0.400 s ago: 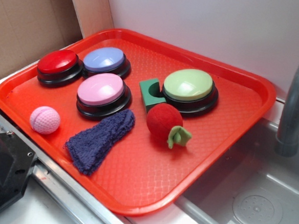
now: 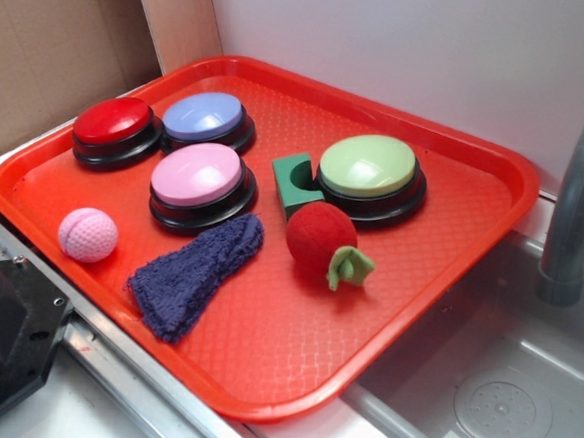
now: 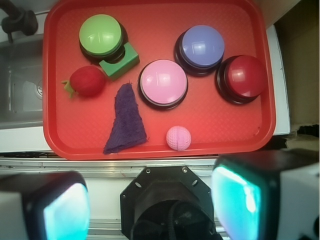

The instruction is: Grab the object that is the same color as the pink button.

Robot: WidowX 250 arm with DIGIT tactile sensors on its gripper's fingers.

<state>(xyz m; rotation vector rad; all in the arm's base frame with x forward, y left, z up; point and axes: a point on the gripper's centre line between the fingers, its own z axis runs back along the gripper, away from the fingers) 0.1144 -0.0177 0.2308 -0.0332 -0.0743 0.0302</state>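
nothing moved, red tray (image 2: 447, 290) holding pink ball (image 2: 87, 235), pink button (image 2: 199, 175), tool (image 3: 150, 205) wide above

Ball (image 2: 87, 235) on tray (image 2: 450, 250), beside cloth (image 2: 193, 274).

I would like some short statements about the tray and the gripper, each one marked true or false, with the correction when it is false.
1. The small pink ball lies on the red tray, apart from the pink button. True.
2. The purple cloth covers the pink ball. False: the cloth lies beside the ball and they do not touch.
3. The green block sits against the green button. True.
4. The gripper is shut on the pink ball. False: its fingers stand wide apart, high above the tray's near edge, holding nothing.
5. The fuzzy red ball rests on top of the red button. False: it lies on the tray near the green button.
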